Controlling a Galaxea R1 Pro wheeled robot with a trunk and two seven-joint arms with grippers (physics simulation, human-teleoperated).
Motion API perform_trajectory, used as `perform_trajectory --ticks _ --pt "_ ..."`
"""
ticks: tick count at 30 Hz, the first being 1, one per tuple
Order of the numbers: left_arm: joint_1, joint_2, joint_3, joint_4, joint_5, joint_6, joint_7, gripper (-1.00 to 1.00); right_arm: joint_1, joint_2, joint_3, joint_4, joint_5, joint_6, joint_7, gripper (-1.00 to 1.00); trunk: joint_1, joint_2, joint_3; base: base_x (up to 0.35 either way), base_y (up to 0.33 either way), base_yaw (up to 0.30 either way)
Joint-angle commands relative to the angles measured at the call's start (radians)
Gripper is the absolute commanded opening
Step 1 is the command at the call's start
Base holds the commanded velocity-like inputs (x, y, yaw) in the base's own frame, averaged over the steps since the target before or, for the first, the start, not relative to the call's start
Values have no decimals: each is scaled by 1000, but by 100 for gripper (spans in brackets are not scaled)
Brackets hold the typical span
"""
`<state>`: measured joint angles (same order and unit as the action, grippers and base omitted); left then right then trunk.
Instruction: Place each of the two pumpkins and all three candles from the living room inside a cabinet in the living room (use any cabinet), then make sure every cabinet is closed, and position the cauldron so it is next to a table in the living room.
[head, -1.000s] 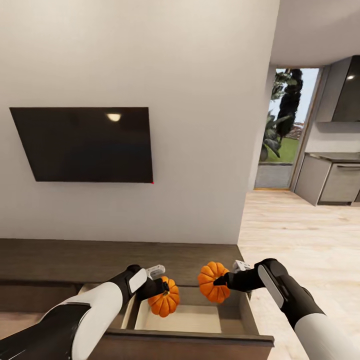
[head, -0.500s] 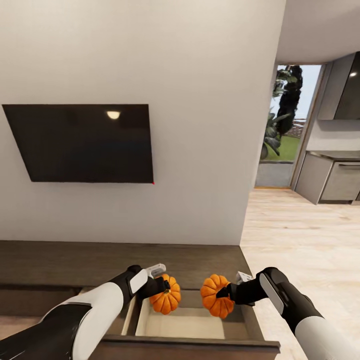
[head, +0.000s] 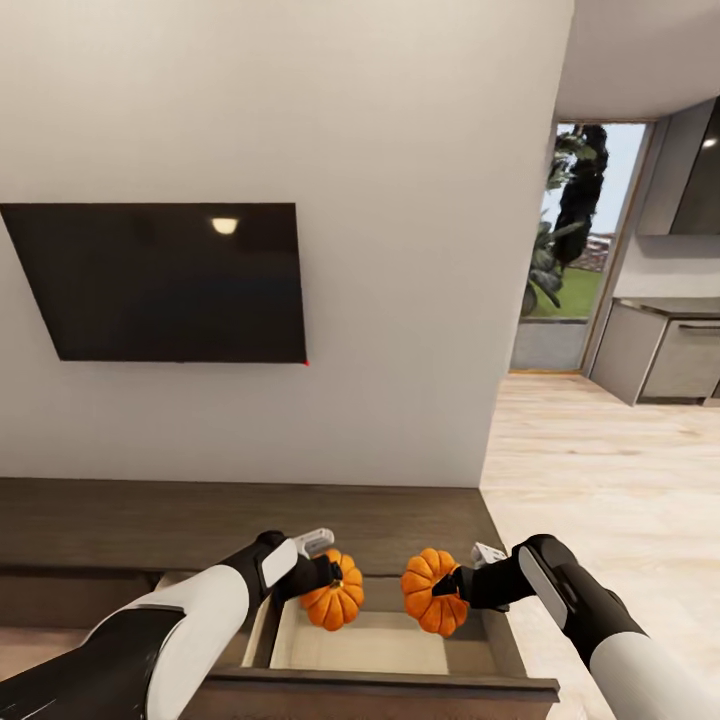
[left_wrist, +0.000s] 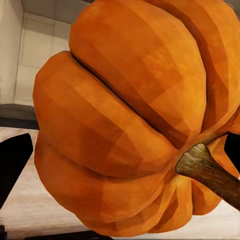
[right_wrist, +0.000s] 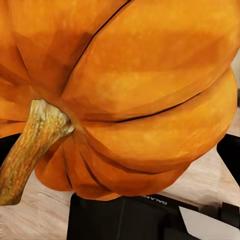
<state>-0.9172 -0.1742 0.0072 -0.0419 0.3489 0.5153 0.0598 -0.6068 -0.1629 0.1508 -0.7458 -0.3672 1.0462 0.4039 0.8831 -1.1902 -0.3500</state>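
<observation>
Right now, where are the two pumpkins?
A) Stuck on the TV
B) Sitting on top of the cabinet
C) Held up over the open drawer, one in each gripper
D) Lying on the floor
C: the left gripper holds one pumpkin and the right gripper holds the other pumpkin, both above the open drawer.

Two orange pumpkins hang side by side over the open drawer (head: 360, 640) of the dark brown cabinet (head: 200, 520). The left pumpkin (head: 333, 603) and the right pumpkin (head: 432, 592) are ribbed, each with a short brown stem.
</observation>
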Motion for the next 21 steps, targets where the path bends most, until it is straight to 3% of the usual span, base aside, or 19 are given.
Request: perform_trajectory --ticks 1,7,21 --pt "0 0 5 -1 10 5 6 -100 -1 -1 3 -1 11 1 4 -100 0 -1 -1 0 -162 1" --pt "-1 0 4 3 10 4 6 -100 -1 -1 3 -2 11 1 4 -100 0 -1 -3 0 -220 25" --pt "-1 0 4 7 9 6 6 -100 -1 -1 4 -3 11 1 6 -100 4 -8 -23 0 -15 130"
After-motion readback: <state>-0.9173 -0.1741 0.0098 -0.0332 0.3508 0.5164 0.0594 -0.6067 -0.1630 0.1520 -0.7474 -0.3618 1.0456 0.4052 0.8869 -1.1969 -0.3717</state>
